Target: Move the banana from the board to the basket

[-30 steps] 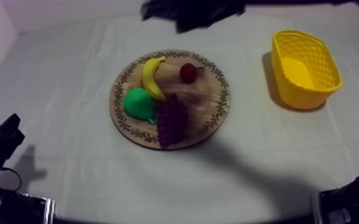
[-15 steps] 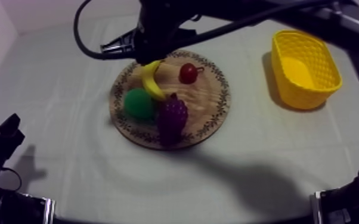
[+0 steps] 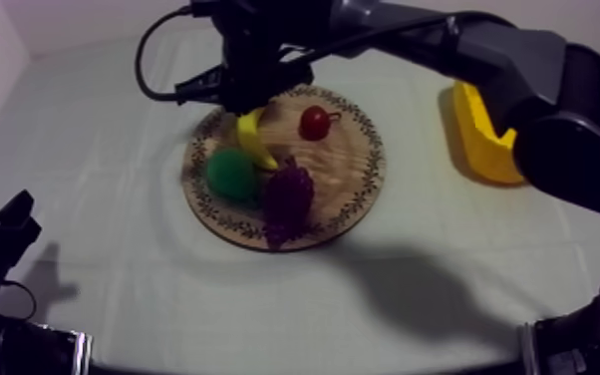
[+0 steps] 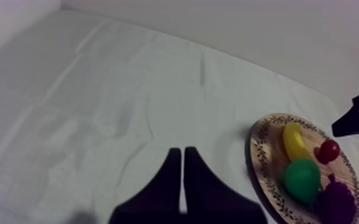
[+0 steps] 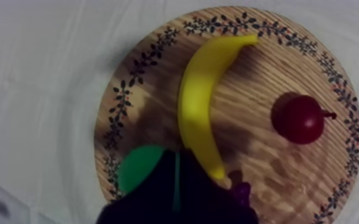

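The yellow banana (image 3: 253, 141) (image 5: 201, 101) lies on the left half of the round wooden board (image 3: 365, 187) (image 5: 135, 71), between the green pear (image 3: 231, 175) and the small red fruit (image 3: 314, 122). My right gripper (image 3: 249, 98) (image 5: 174, 170) hangs above the banana's far end, fingers together in a narrow wedge and holding nothing. In the right wrist view they cover part of the pear (image 5: 137, 167) beside the banana's lower tip. My left gripper (image 3: 3, 231) (image 4: 182, 156) rests shut at the table's near left. The yellow basket (image 3: 483, 135) stands at the right, partly behind my right arm.
A purple bunch of grapes (image 3: 287, 196) lies on the board's near side, touching the pear. The red fruit (image 5: 301, 119) sits right of the banana. My right arm crosses from the far right over the basket. Bare cloth surrounds the board.
My right arm has swung in from the far side and now reaches over the board's far left, hiding part of the basket. The fruit and my left arm have not moved.
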